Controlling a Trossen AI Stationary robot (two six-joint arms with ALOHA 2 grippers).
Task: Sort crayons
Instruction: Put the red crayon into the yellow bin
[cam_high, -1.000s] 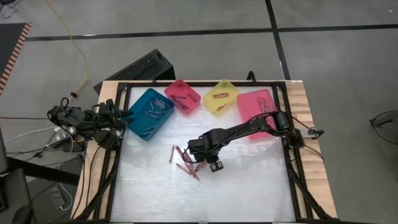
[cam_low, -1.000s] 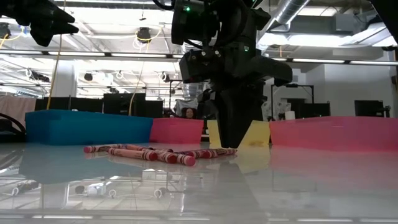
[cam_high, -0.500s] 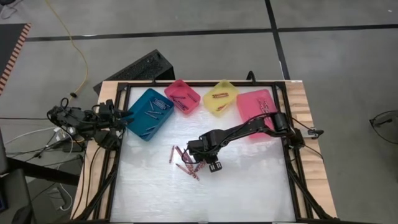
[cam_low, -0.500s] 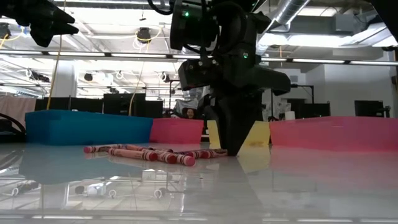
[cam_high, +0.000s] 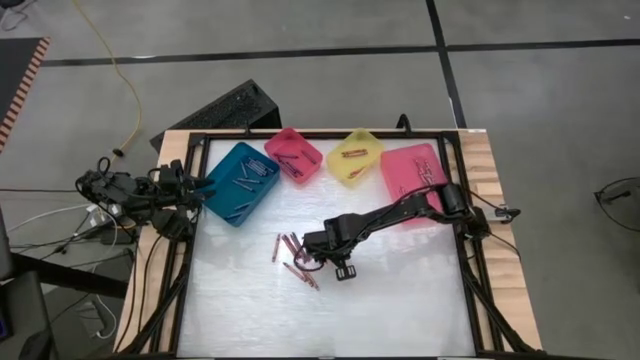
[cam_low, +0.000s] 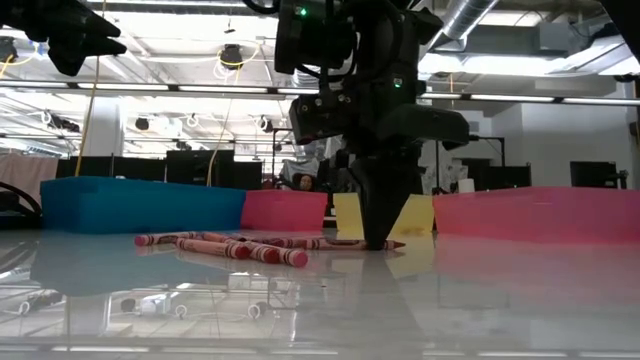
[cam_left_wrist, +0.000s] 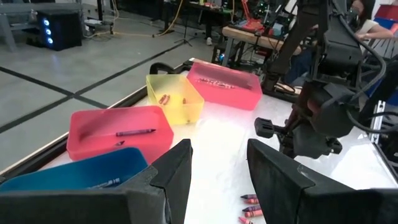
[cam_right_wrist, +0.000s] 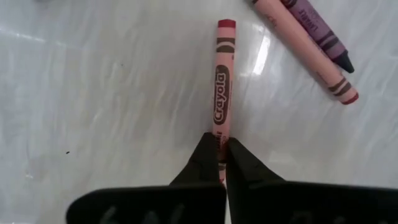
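Observation:
Several pink and red crayons (cam_high: 290, 258) lie loose on the white table (cam_high: 400, 290), left of my right gripper (cam_high: 320, 260). That gripper points straight down at mid-table and is shut on one pink crayon (cam_right_wrist: 222, 81). In the right wrist view, two more crayons (cam_right_wrist: 311, 43), one pink and one purple, lie beside it. My left gripper (cam_left_wrist: 217, 168) stands open in the air at the table's left edge, beside the teal bin (cam_high: 240, 182), with nothing between its fingers. My right gripper pinches the pink crayon between its two fingertips (cam_right_wrist: 205, 155), on the paper wrapper (cam_right_wrist: 222, 127) near its pointed end (cam_low: 398, 243). The fingers come from above, pointing down, and lie across the crayon. The crayon lies flat on the table.
Along the far edge stand the teal bin, a small pink bin (cam_high: 293, 155), a yellow bin (cam_high: 355, 157) and a larger pink bin (cam_high: 415, 175), each with crayons inside. A black frame (cam_high: 470, 270) borders the table. The nearest part of the table is bare.
My right gripper has sunk to the table, shifted slightly and shut on the pink crayon.

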